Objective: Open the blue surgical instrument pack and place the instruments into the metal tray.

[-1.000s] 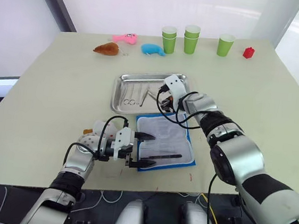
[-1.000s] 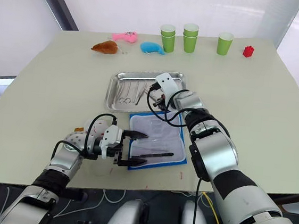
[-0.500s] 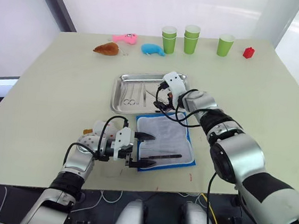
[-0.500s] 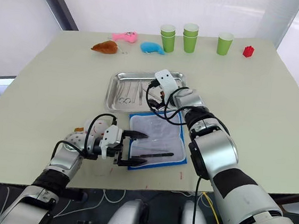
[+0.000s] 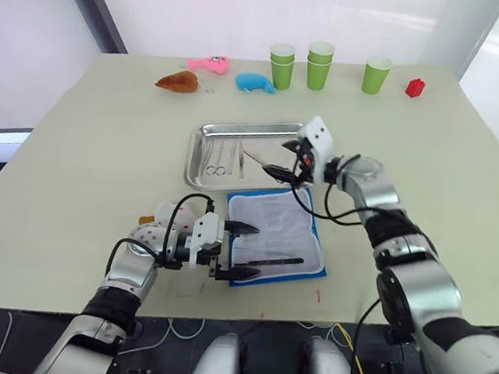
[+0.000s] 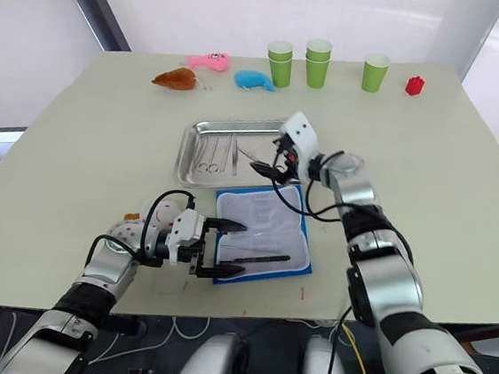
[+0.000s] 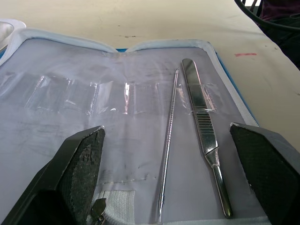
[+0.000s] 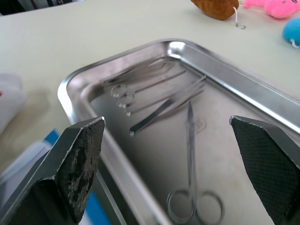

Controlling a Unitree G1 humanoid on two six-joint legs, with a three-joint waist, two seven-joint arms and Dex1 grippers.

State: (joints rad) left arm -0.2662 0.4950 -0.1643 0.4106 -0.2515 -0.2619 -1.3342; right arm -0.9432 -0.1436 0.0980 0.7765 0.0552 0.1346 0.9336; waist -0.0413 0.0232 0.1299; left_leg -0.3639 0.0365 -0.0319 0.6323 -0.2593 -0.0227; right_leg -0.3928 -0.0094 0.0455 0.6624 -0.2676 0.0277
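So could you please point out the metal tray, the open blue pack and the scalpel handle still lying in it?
metal tray [image 5: 199, 175]: left eye view, bare rim at its near left corner.
blue surgical instrument pack [image 5: 284, 219]: left eye view, pale lining.
scalpel handle [image 7: 201, 123]: left wrist view, ribbed middle.

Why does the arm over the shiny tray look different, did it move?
Yes. The right gripper, open, has risen a little, still over the right part of the metal tray.
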